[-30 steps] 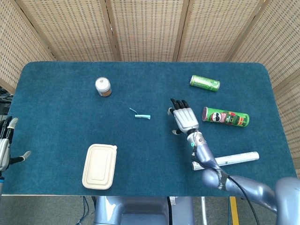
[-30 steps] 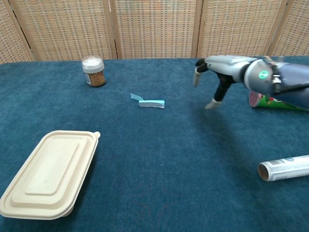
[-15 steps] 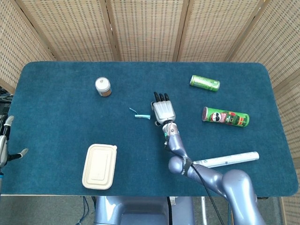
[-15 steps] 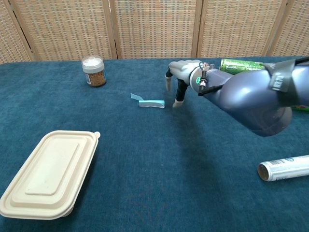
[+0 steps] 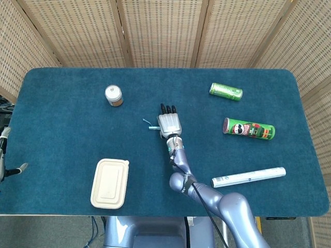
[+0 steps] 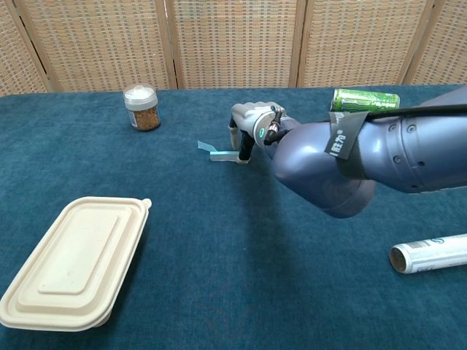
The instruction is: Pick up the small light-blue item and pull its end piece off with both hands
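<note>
Light-blue and slender, the small strip-like item (image 6: pixel 223 154) lies flat on the dark teal cloth worktop (image 6: pixel 241 240), a little above and left of the middle of the chest view, one thin end curling up toward the left. The right hand (image 6: pixel 246 125) hangs directly over its right end, fingertips (image 6: pixel 245 155) pointing down at or just beside that end; whether they touch it I cannot tell, and nothing is lifted, so the hand reads as apart and empty. In the head view the left hand (image 5: pixel 5 155) sits at the far left edge, well apart from the item, with its fingers spread and nothing in them.

For a good pickup, I would pinch the body near the right end, low to the cloth, leaving the curled left end exposed for the other hand to pull. Pressing down risks sliding so light a piece.
</note>
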Available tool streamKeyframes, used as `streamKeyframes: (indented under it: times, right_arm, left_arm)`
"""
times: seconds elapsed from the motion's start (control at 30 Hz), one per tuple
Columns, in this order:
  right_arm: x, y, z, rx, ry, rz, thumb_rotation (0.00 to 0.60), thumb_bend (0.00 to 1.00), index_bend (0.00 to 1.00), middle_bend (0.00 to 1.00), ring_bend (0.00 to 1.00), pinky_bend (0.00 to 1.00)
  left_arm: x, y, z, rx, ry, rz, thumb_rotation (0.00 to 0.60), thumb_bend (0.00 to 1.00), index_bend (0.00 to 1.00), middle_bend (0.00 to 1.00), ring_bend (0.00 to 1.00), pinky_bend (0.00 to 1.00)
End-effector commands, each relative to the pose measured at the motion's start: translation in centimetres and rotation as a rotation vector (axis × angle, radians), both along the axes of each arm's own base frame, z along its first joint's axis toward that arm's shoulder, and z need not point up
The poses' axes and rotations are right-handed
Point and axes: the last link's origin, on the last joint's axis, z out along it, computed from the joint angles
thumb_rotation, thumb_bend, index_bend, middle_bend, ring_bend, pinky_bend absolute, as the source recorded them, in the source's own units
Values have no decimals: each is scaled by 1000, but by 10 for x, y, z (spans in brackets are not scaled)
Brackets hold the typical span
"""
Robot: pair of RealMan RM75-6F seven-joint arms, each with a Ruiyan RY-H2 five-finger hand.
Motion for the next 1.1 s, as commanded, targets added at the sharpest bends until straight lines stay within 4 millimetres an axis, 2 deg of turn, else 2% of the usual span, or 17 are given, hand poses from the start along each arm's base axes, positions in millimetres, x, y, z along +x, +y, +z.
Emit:
streamKeyframes:
  times: [0.03, 0.27, 0.47, 0.7, 1.1]
  right_arm:
    - [0, 0, -4, 7, 0, -4, 600, 388, 471, 0, 0, 0]
    - [-3, -1, -7, 11, -4, -10, 600, 387, 484, 0, 0, 0]
    - [-4, -1, -10, 18, -10, -2, 600, 390, 542, 0, 0, 0]
    - [-2, 0, -11, 16, -25, 22, 600, 450, 597, 0, 0, 0]
    - [7, 3, 9, -16, -112, 147, 600, 490, 616, 0, 0, 0]
  left_arm:
    - [-1, 0, 1, 2, -3, 3, 600, 54, 0, 0, 0, 0]
    - [-3, 1, 1, -2, -5, 7, 600, 55, 0, 0, 0, 0]
    - [-3, 1, 1, -5, -7, 10, 600, 53, 0, 0, 0, 0]
    - [-4, 1, 1, -7, -8, 12, 600, 54, 0, 0, 0, 0]
    - [5, 6, 1, -22, 5, -39, 600, 55, 0, 0, 0, 0]
